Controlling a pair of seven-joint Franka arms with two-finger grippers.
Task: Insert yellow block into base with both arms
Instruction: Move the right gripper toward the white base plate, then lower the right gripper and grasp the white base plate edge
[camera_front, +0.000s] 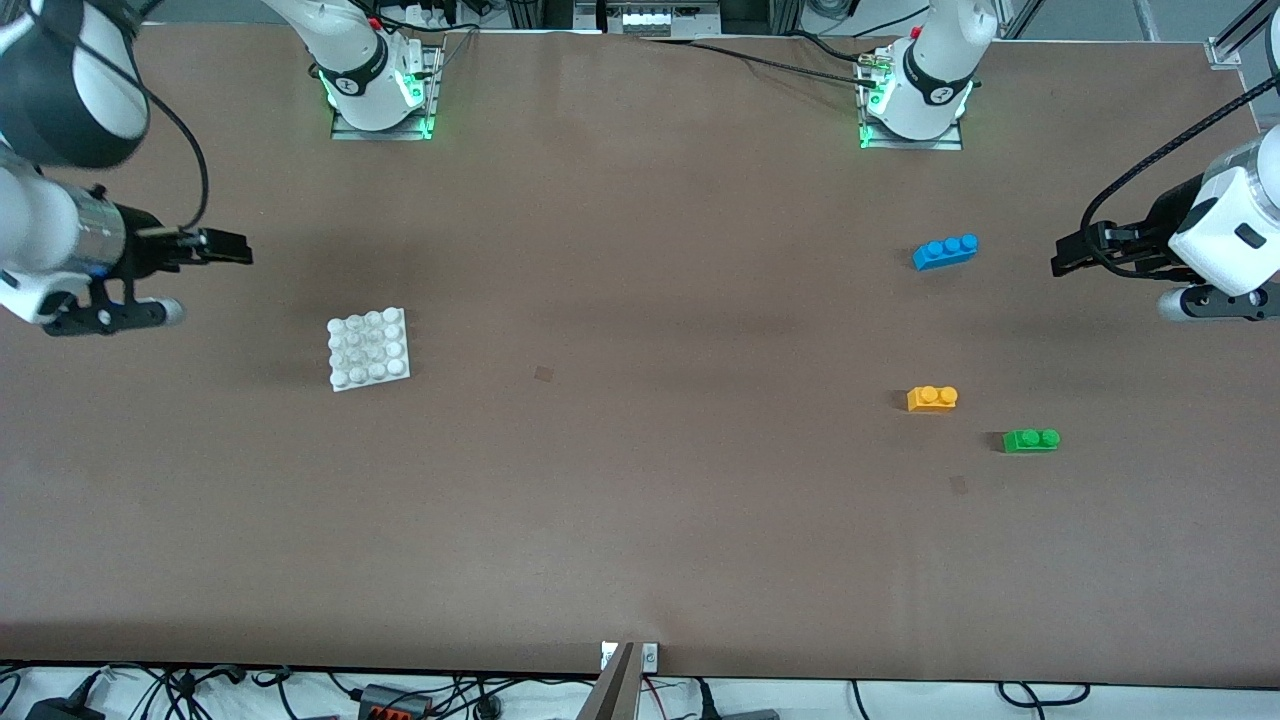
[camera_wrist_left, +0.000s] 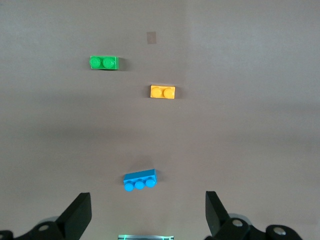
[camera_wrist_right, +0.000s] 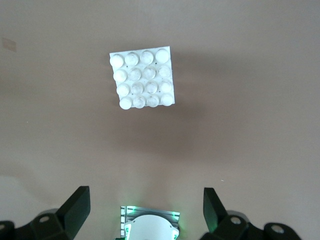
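Both my tools, left (camera_wrist_left: 145, 220) and right (camera_wrist_right: 145, 217), hang spread apart, block (camera_front: 932, 398) and base (camera_front: 368, 348) lying untouched for pickup.

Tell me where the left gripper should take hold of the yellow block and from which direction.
Judging by its pose, come straight down from above. The yellow block lies flat, studs up, apart from the green brick. Close the open left gripper across its two long side walls, below the studs, leaving the underside free for the base.

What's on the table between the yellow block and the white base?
Nothing but bare table between the yellow block and the base, apart from a small dark mark; the front view shows it.
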